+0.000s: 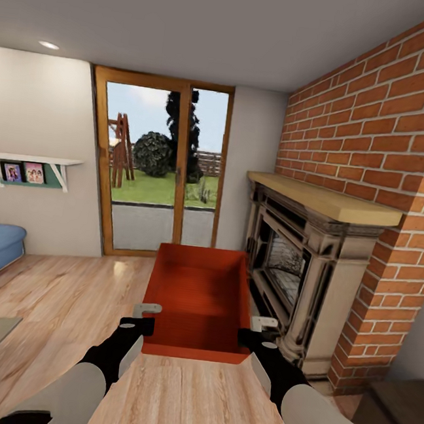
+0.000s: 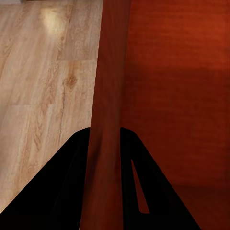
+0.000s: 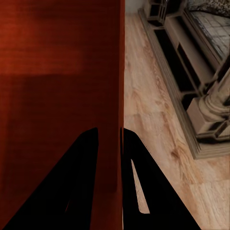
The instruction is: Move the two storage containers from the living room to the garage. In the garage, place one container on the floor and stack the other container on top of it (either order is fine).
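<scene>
In the living room beside the brick fireplace (image 1: 310,276), a shallow red-orange rectangular storage container (image 1: 196,302) hangs level above the wood-plank floor (image 1: 63,300), the left gripper (image 1: 139,319) and right gripper (image 1: 257,332) each clamping one thin side wall, presumably for balanced carrying.

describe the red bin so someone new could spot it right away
Start at the brick fireplace on the right; left of it, in front of the glass door, is the storage container. It's the lone red-orange open box, each side wall pinched by a black gripper, left and right.
</scene>
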### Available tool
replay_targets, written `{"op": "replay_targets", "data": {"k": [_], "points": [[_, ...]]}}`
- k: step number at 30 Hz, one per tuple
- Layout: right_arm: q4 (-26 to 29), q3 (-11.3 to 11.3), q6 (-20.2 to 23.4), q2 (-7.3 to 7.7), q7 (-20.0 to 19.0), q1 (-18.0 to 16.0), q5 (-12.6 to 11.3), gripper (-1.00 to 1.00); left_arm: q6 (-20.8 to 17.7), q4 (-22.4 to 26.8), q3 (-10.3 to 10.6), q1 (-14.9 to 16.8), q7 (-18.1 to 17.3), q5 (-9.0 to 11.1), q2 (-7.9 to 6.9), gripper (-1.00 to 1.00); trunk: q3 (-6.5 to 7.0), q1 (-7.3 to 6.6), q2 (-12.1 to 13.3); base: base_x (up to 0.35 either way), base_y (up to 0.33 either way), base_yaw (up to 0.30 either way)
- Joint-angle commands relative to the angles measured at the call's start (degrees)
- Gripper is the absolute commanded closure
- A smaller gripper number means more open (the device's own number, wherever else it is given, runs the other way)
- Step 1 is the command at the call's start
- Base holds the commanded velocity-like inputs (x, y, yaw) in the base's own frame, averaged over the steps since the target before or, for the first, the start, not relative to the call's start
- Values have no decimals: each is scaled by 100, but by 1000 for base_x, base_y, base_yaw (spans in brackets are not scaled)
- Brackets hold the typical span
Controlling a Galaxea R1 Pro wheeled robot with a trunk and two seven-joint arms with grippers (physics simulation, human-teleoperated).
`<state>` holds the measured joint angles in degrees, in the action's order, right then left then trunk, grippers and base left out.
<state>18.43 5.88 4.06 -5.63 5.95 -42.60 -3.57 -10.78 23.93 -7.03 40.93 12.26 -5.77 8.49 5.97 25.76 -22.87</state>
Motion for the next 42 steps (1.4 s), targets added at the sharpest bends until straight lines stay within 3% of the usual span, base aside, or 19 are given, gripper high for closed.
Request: {"op": "replay_targets", "data": {"k": [1,20,31,42], "points": [[-6,71,34,-17,3,6,-138,100,-21,187,-85,5,-5,-71,47,100,-3,2,-5,0,0,271],[-6,71,34,-21,9,6,-126,100,-21,189,-88,2,-5,-73,47,100,-3,2,-5,0,0,269],[-6,80,31,-25,8,6,-114,100,-21,187,-88,2,-5,-73,47,100,-3,2,-5,0,0,61],[-6,80,34,-26,11,6,-117,100,-21,191,-87,2,-5,-73,47,100,-3,2,-5,0,0,257]]}}
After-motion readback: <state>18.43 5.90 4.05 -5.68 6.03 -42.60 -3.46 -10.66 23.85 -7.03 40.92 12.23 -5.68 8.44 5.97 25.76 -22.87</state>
